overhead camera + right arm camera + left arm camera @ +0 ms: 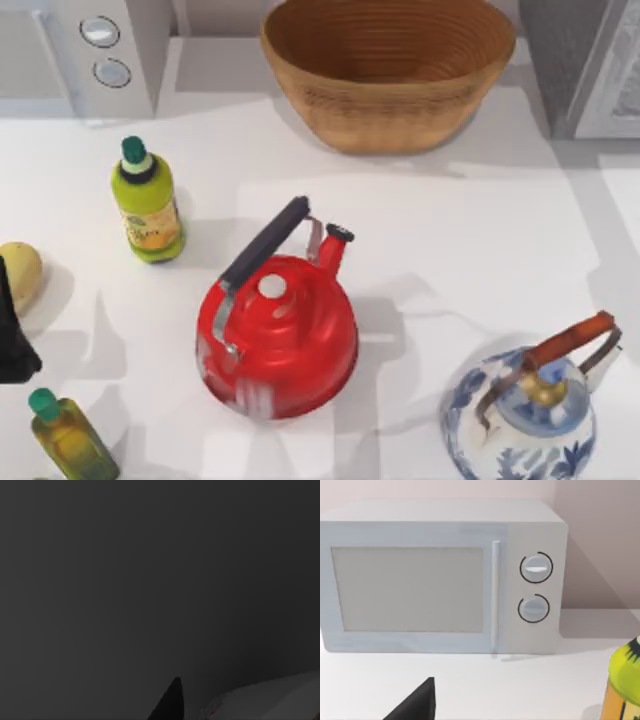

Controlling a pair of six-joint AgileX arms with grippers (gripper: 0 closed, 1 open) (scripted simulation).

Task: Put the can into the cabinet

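End effector, left (13,338): held low at the tabletop's (470,250) left edge, between the yellow round fruit (18,275) and the small oil bottle (68,437); it is judged parked, kept clear of the working side. Whether it is open or closed cannot be told.
End effector, right: its wrist view is dark, so whether anything is gripped cannot be told.
Can: its place cannot be told from these views.
Cabinet (588,62): set at the tabletop's far right corner, partly cut off by the frame; being on that side, it is judged to be the right arm's job.
Microwave (95,50): placed at the far left corner, faced squarely by the left wrist camera, door closed; it is not the goal.
Basket (388,75): stood at the back, between microwave and cabinet.
Red kettle (278,335): stood upright mid-tabletop, handle raised.
Blue-and-white kettle (525,420): stood near the front right; it is judged an obstacle to be passed above on that side.
Green-capped bottle (148,200): upright, left of the red kettle, well apart from the cabinet.
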